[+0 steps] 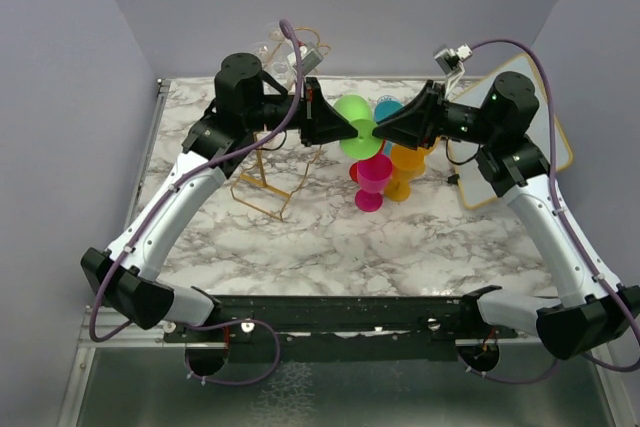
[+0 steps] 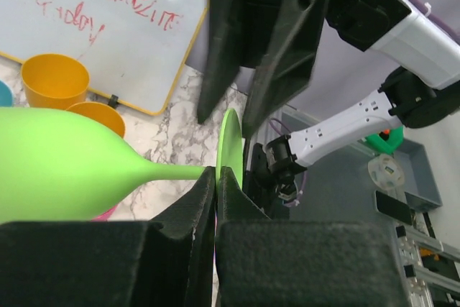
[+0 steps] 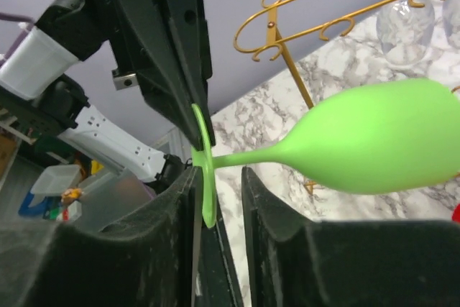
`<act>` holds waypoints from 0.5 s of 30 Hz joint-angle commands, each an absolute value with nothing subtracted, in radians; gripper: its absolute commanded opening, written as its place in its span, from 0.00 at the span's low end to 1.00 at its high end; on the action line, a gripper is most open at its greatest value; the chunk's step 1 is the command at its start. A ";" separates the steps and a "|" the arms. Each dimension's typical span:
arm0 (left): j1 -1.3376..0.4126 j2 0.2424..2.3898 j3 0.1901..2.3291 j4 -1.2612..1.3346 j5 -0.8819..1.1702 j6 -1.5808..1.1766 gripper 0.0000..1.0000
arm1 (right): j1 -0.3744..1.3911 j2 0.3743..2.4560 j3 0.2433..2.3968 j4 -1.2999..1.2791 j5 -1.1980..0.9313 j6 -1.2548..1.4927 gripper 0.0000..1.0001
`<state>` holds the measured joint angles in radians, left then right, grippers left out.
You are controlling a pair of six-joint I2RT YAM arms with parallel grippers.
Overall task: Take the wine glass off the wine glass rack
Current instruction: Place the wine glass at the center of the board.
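Opaque lime-green plastic-looking wine glass is off the rack, lying horizontal in the air above the table centre, bowl toward 12 o'clock, round foot toward 6 o'clock, between the two claws. Left gripper is pinched narrow on the foot's rim right where the stem joins. Right gripper straddles the same foot from the other side: jaws narrowly apart, foot against one finger, a visible gap to the other, stem crossing over that finger's tip. Tall thin gold wire wine glass rack stands at about 8 o'clock of the glass, apart from it, with its open wire base on the white-grey marble table. Clear glass wine glasses hang upside down from its scroll-hook arms. Magenta plastic goblet at 6 o'clock of the green glass, orange plastic cups at 4 o'clock. Yellow-framed whiteboard with red writing at 3 o'clock, table's right edge.
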<state>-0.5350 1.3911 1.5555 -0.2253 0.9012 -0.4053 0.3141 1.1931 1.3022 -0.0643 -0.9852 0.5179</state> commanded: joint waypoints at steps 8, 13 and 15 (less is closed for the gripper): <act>-0.550 1.168 1.342 -0.212 1.080 -0.233 0.00 | 0.276 1.324 1.432 -0.163 -0.999 0.541 0.76; -0.550 1.038 1.249 -0.223 1.120 -0.098 0.00 | 0.273 1.415 1.352 0.160 -1.198 0.831 0.91; -0.551 0.972 1.197 -0.220 1.104 -0.015 0.00 | 0.273 1.415 1.296 0.274 -1.217 0.917 0.92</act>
<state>-0.5457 1.0973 1.2770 -0.2283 1.0599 -0.2115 0.2790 1.3922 1.3808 0.0212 -1.0760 0.6773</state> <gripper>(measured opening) 0.010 0.909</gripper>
